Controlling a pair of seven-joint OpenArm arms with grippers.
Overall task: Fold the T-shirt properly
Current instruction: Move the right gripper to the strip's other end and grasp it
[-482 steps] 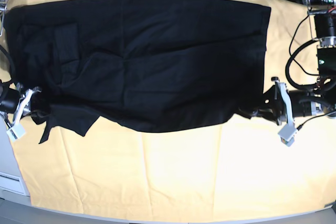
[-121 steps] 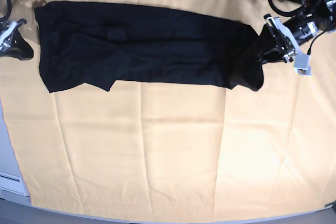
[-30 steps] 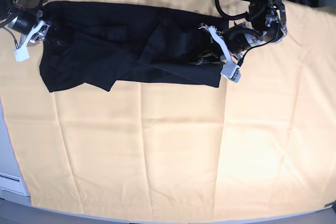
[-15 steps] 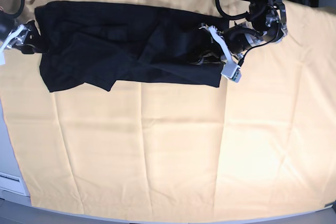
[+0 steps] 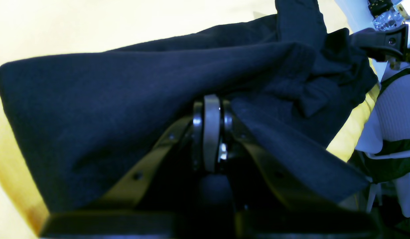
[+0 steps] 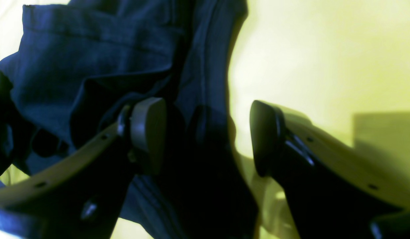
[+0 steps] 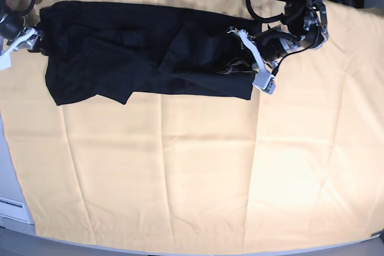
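Black T-shirt [image 7: 150, 49] edge was pinched in the left gripper [image 5: 208, 109], carried inward since earlier. Right gripper [image 6: 205, 136], jaws spread, had just retreated to the far end; cross-fold underway.

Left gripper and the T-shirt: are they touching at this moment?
Touching. The left wrist view shows the left gripper with its jaws shut together on a fold of the T-shirt, black fabric draping off both sides of the pads.

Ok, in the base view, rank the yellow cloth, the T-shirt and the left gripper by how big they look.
1. yellow cloth, by far the largest.
2. T-shirt, a long black band along the far side.
3. left gripper, smallest, shut on the T-shirt's end.
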